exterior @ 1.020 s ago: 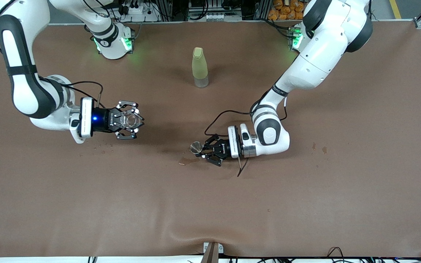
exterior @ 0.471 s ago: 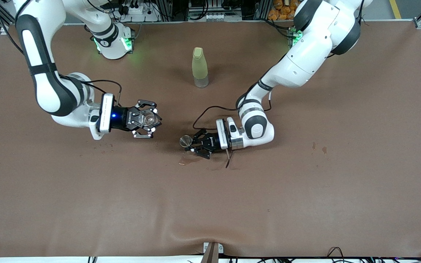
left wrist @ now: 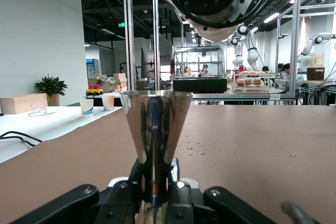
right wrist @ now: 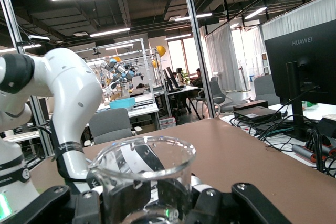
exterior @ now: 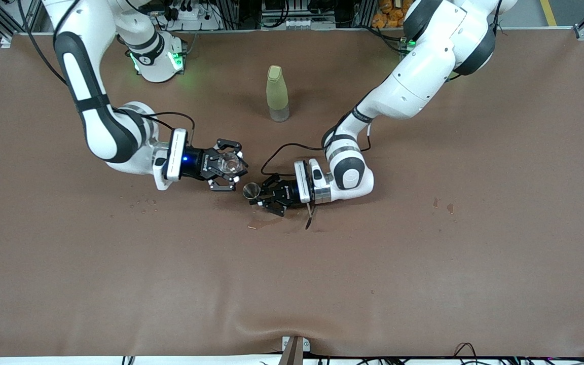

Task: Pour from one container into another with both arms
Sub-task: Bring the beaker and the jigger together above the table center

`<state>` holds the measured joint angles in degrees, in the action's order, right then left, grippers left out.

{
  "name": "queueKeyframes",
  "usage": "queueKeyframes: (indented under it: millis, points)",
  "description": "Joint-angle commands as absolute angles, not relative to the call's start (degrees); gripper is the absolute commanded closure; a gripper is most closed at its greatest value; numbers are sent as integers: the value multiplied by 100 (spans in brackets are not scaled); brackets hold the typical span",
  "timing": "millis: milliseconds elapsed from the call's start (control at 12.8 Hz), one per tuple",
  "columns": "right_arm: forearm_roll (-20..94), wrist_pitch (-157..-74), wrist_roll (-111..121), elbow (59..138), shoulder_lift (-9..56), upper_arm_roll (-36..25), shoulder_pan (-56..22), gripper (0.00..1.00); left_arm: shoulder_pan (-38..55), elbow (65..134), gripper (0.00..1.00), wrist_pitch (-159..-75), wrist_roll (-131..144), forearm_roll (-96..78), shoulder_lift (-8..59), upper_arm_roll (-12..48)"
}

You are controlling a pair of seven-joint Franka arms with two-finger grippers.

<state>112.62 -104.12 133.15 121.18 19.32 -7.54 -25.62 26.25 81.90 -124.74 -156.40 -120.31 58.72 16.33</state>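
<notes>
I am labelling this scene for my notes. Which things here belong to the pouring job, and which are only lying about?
Part of the job:
- right gripper, shut on the clear glass beaker
- left gripper, shut on the metal cone cup

Only lying about:
- capped yellow-green bottle, standing farther from the front camera than both grippers
- spill marks on the brown table

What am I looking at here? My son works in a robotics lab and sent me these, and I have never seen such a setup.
Two white jointed robot arms stand at a brown table. The wide picture looks down from above; the other two come from cameras on each arm's wrist. The right gripper is shut on a clear glass beaker. The left gripper is shut on a small shiny metal cone-shaped cup, and the two vessels almost meet. A pale yellow-green capped bottle stands on the table, nearer the arms' bases.
</notes>
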Motion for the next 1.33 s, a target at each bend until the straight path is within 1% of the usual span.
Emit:
queueKeyframes:
  millis: [0,471,1020,1255]
  points:
    - [11653,-10485,13596,12129,2039,-800,-2750,100,2681,8112,100,-12393,-16110,-12243,5933,1600]
    - [12181,-10477,14158,12111,2425,-800,-3032,100,2698,8139,100,-12401,-16119,-12278,5941,1600]
    - [12182,-10459,14124,12313,2443,-756,-3067,100,2663,8147,100,-12410,-16128,-12252,5941,1600]
    - [12182,-10424,13625,12375,2426,-756,-3059,100,2646,8147,100,-12410,-16128,-12243,5933,1600]
